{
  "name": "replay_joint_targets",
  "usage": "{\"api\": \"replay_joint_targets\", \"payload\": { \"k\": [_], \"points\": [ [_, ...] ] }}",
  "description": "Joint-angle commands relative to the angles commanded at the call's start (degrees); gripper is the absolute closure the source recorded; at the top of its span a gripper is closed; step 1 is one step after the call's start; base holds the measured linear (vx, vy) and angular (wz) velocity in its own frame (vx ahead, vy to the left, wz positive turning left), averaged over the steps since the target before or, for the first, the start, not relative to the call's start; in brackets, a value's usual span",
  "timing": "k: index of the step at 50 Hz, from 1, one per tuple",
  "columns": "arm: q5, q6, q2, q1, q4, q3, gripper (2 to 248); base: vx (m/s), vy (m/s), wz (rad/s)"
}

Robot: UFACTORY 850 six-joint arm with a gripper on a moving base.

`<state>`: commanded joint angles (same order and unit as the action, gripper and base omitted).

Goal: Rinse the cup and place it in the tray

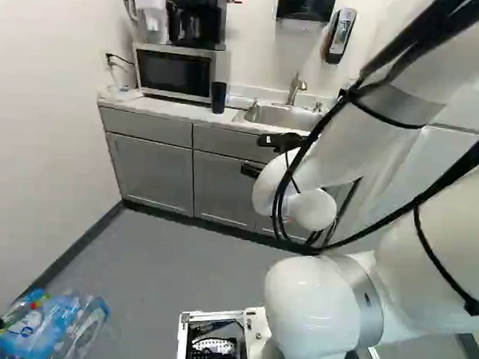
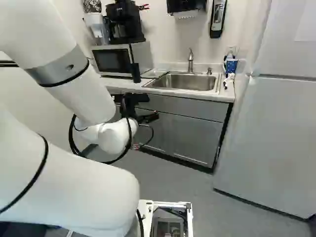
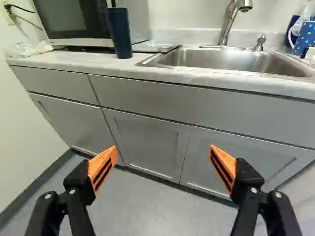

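Pale counter [image 3: 78, 60], 1 dark cup [image 3: 119, 35] atop, ahead of the spread-fingered gripper [image 2: 153, 107].

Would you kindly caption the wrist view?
Open black jaws before grey cabinets; tall dark blue cup near metal sink.

The sink [image 2: 190, 83] and microwave [image 1: 174, 73] are shared by all three views. In the base views they are faced slightly downward from behind the arm [image 1: 309, 306], from its left and its right; the fridge [image 2: 276, 138] is taken in by the right one. In the wrist view, the surface [image 3: 83, 60] is seen from nearer.
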<state>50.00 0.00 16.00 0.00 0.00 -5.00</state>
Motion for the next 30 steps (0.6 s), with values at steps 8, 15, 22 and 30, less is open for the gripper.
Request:
{"api": "replay_joint_targets", "payload": {
  "k": [8, 15, 22, 30],
  "points": [
    [0.00, 0.00, 0.00, 0.00, 0.00, 0.00, 3, 0.000, 0.000, 0.000],
    [0.00, 0.00, 0.00, 0.00, 0.00, 0.00, 3, 0.000, 0.000, 0.000],
    [0.00, 0.00, 0.00, 0.00, 0.00, 0.00, 3, 0.000, 0.000, 0.000],
    [0.00, 0.00, 0.00, 0.00, 0.00, 0.00, 3, 0.000, 0.000, 0.000]
  ]
}}
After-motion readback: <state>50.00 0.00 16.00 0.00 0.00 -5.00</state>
